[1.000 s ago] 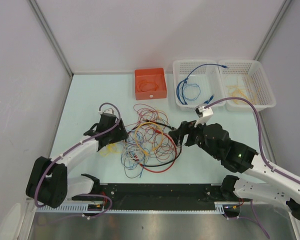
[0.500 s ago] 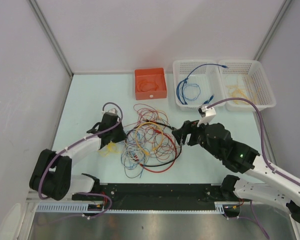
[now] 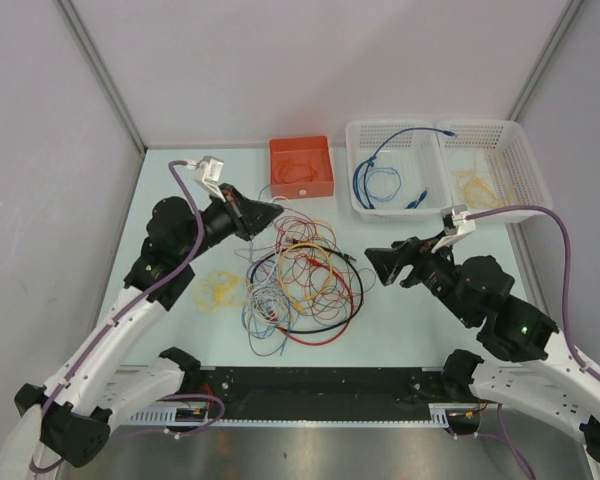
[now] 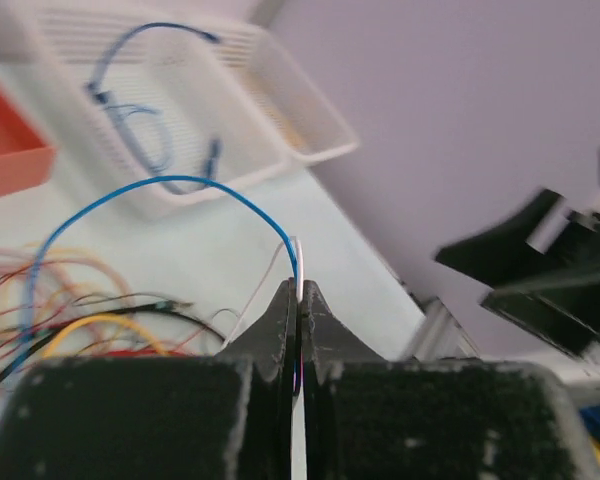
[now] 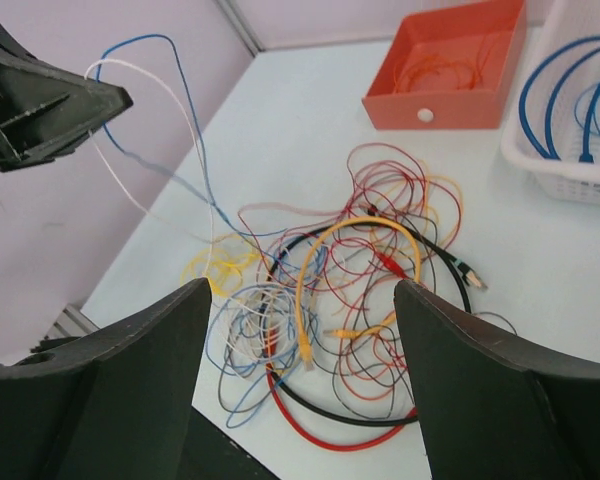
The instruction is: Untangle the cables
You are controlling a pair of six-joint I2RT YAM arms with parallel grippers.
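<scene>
The cables [image 3: 302,280] lie in a tangled heap of red, orange, yellow, blue, white and black loops at mid-table, also seen in the right wrist view as cables [image 5: 360,270]. My left gripper [image 3: 276,209] is raised above the heap's far left side. It [image 4: 298,291] is shut on a thin blue wire [image 4: 170,181] and a white wire, both trailing down into the heap. The right wrist view shows these two strands [image 5: 185,120] hanging from it. My right gripper [image 3: 372,263] stands open just right of the heap, its jaws [image 5: 302,290] wide apart with nothing between them.
An orange bin [image 3: 301,167] holding an orange wire stands behind the heap. Two white baskets sit at the back right: the left one [image 3: 392,168] holds blue cable, the right one [image 3: 495,168] pale yellow wire. A small yellow coil [image 3: 220,290] lies left of the heap.
My left gripper shut at the heap's left edge, then rose up and back, drawing a blue and a white wire out with it. My right gripper drew back slightly to the right.
</scene>
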